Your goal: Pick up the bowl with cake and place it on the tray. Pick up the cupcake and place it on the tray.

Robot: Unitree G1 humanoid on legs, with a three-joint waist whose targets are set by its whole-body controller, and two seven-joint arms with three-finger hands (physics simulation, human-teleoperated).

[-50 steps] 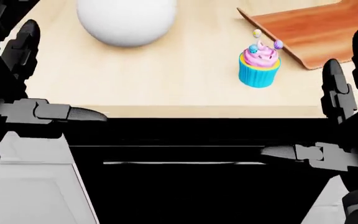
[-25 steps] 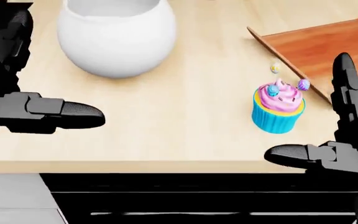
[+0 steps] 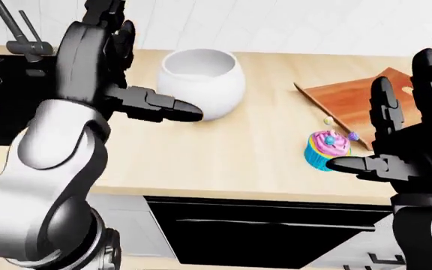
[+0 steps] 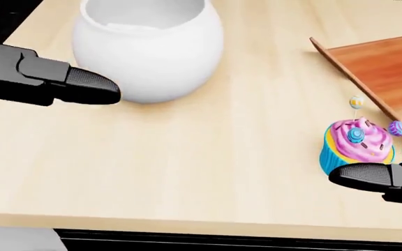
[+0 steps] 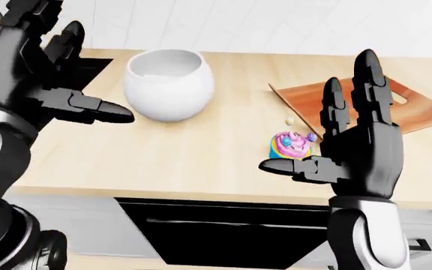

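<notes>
A round white bowl [image 4: 147, 48] stands on the wooden counter [image 4: 201, 157] at the head view's upper left; its contents are hidden. A cupcake [image 4: 357, 145] with pink frosting and a blue wrapper stands at the right, just beside the near corner of a brown wooden tray [image 4: 390, 65]. My left hand [image 3: 118, 67] is open and raised to the left of the bowl, its thumb [image 4: 82, 83] pointing at the bowl's side. My right hand [image 5: 343, 140] is open and empty, raised just on the near side of the cupcake, thumb [image 4: 369, 175] below it.
A black sink [image 3: 6, 95] with a dark faucet [image 3: 17, 34] lies at the counter's left end. A black oven front [image 3: 268, 230] sits under the counter edge. A white tiled wall [image 3: 276, 22] runs along the top.
The camera has moved toward the counter and tilted up, so the oven front has almost dropped out of the head view. Both hands have come forward over the counter, still open.
</notes>
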